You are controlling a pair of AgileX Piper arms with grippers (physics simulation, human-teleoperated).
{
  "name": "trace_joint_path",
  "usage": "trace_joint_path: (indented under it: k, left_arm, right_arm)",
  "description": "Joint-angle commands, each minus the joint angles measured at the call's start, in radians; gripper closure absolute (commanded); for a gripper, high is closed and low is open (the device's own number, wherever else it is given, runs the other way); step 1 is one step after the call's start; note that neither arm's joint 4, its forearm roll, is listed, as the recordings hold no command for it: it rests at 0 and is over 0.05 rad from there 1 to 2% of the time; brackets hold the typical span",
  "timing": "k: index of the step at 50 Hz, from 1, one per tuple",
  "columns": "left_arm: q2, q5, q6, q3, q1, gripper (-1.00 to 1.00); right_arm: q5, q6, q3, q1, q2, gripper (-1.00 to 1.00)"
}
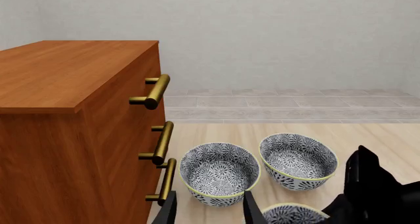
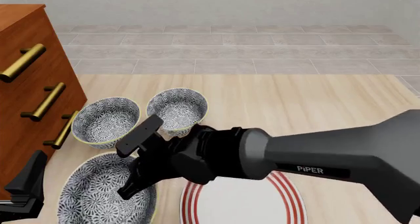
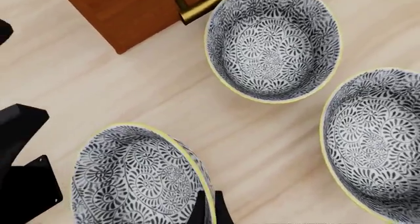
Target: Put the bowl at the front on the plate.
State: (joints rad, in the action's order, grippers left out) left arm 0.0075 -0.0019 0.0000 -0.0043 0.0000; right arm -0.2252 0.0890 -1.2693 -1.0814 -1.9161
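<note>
The right gripper [image 2: 135, 187] hangs over the near bowl [image 2: 105, 192], its dark fingers pointing down at the bowl's right-hand rim. In the right wrist view the two fingertips [image 3: 208, 209] sit almost together with the thin yellow-green rim pinched between them, so the jaws are nearly closed on the wall of the bowl [image 3: 135, 177]. The bowl rests on the pale wooden table [image 2: 295, 101] at the front left, nearest the camera.

Just right of it, partly hidden under the right arm [image 2: 341, 155], lies the plate [image 2: 262, 204], white with thin red rings near its edge. Bowl and plate sit just beside each other; whether they touch is hidden by the arm.

Farther back stand two more patterned bowls side by side: the left bowl [image 2: 105, 121] close to the drawer handles, and the right bowl [image 2: 177, 108] just beside it.

The left gripper [image 1: 206, 209] shows only as two finger ends at the edge of its wrist view, spread apart with nothing between them, and the left bowl [image 1: 220, 172] lies beyond them. In the front view, part of the left arm [image 2: 26, 184] is at the lower left corner.

A wooden drawer chest [image 2: 26, 86] with brass bar handles [image 2: 45, 102] stands at the left.
</note>
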Motion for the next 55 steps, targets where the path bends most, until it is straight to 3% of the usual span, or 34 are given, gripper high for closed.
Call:
trace_joint_path:
  k: [1, 55]
  left_arm:
    - [0.0, 0.0, 0.0, 0.0, 0.0, -1.0]
    - [0.0, 0.0, 0.0, 0.0, 0.0, -1.0]
  right_arm:
    - [-0.028, -0.008, -0.006, 0.001, 0.047, 1.0]
    - [-0.029, 0.027, 0.216, 0.096, 0.334, 1.0]
